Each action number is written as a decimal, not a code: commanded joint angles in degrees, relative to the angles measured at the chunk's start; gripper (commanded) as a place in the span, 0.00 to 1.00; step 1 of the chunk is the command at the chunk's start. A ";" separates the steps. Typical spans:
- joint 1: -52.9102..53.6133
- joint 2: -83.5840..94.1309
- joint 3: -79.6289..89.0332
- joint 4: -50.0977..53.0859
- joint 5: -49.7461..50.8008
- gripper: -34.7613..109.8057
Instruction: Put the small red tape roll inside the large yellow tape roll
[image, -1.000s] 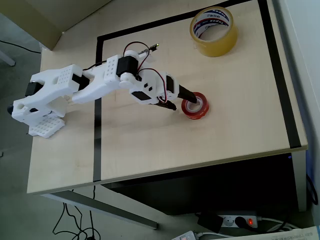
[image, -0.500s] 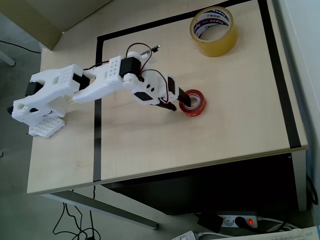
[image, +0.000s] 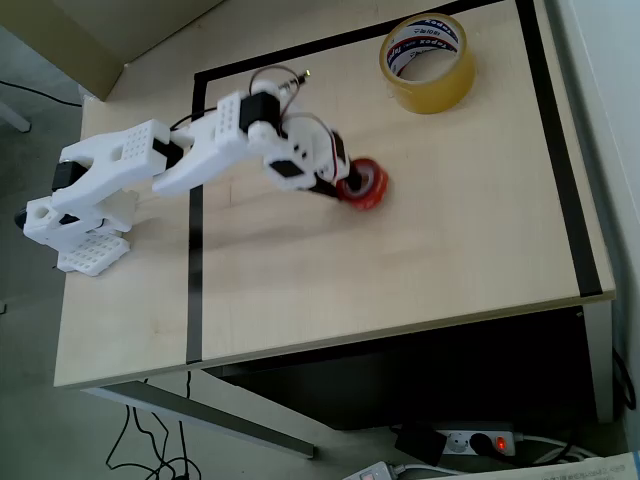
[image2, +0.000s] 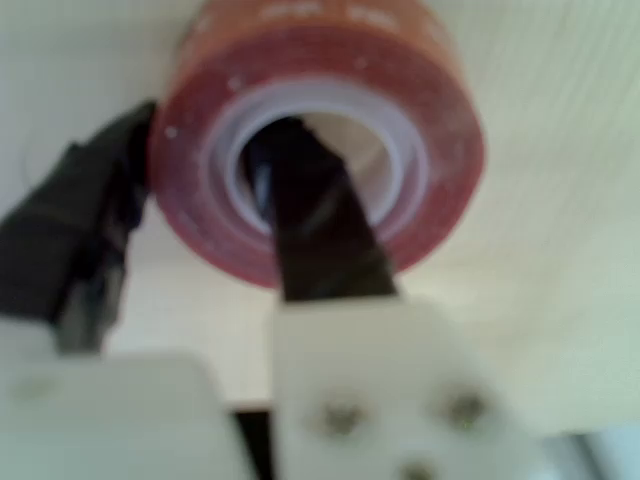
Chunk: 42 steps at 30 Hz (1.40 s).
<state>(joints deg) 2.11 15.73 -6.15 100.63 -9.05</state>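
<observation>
Slid up-left since 1 second ago, the small red tape roll (image: 362, 184) now sits on the table (image: 450, 250), well short of the large yellow tape roll (image: 427, 62). The gripper (image2: 190, 220) is clamped on its wall — 1 finger through the core, 1 outside. It looks light, stiff and glossy, so possibly slippery.

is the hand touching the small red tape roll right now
Touching. In the wrist view one finger runs through the core of the small red tape roll, the other presses its outer wall, so the hand pinches the ring.
</observation>
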 joint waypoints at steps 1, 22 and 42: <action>-2.55 9.23 -7.56 -0.97 -1.23 0.24; -16.35 25.84 3.43 -30.50 -0.70 0.24; -15.21 11.87 -1.14 -27.77 2.37 0.42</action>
<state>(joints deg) -13.18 23.73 -1.67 71.63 -7.21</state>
